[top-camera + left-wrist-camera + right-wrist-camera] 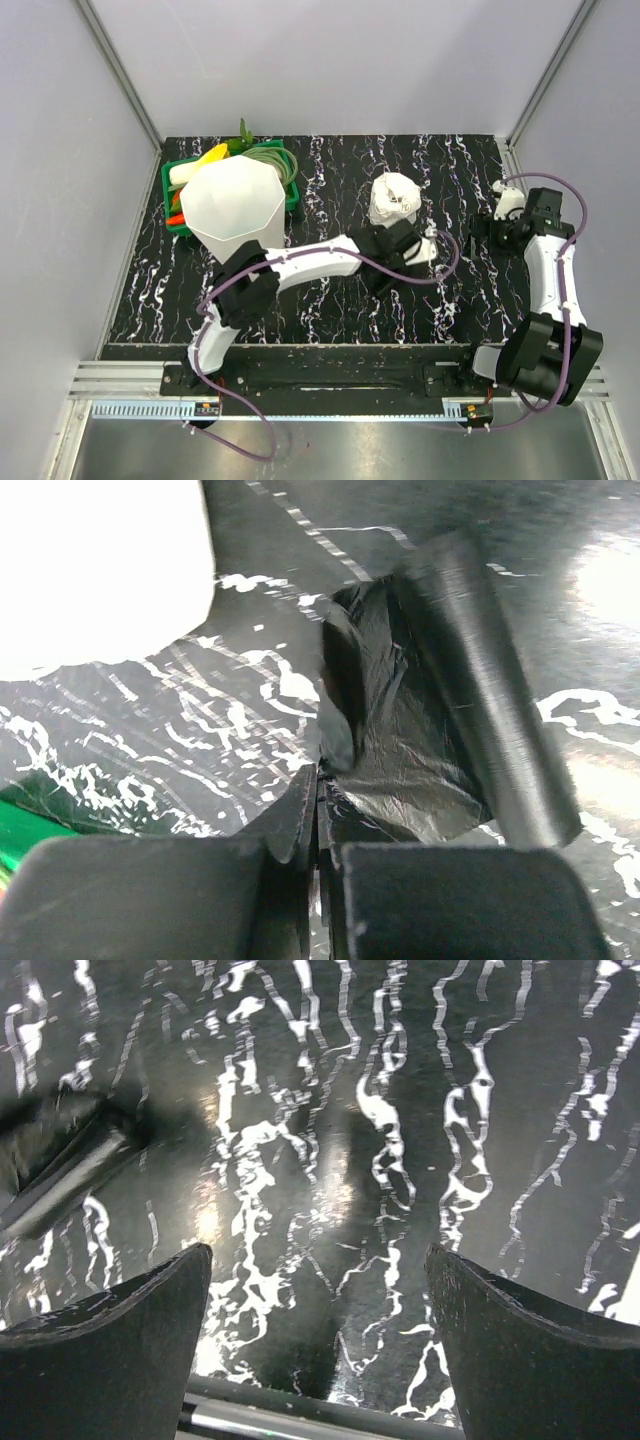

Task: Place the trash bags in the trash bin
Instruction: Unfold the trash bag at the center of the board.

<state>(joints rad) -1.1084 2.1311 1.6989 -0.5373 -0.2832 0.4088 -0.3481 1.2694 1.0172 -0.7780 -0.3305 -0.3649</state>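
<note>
A trash bag [400, 750] of crumpled glossy black film lies on the black marbled table. My left gripper [320, 780] is shut, its tips pinching the near edge of that film. From above, the left gripper [395, 262] sits low at mid-table, and the black bag is hard to pick out against the dark top. The trash bin [237, 205], tall, white and faceted, stands upright at the back left, well to the left of that gripper. My right gripper [318, 1260] hangs open over bare table with nothing between its fingers; the top view shows this gripper [488, 228] at the right side.
A white roll of plastic [393, 198] lies just beyond the left gripper. A green basket [178, 178] of toy vegetables stands behind the bin. A dark smooth bar [490, 700] lies along the far side of the film. Grey walls close in the table.
</note>
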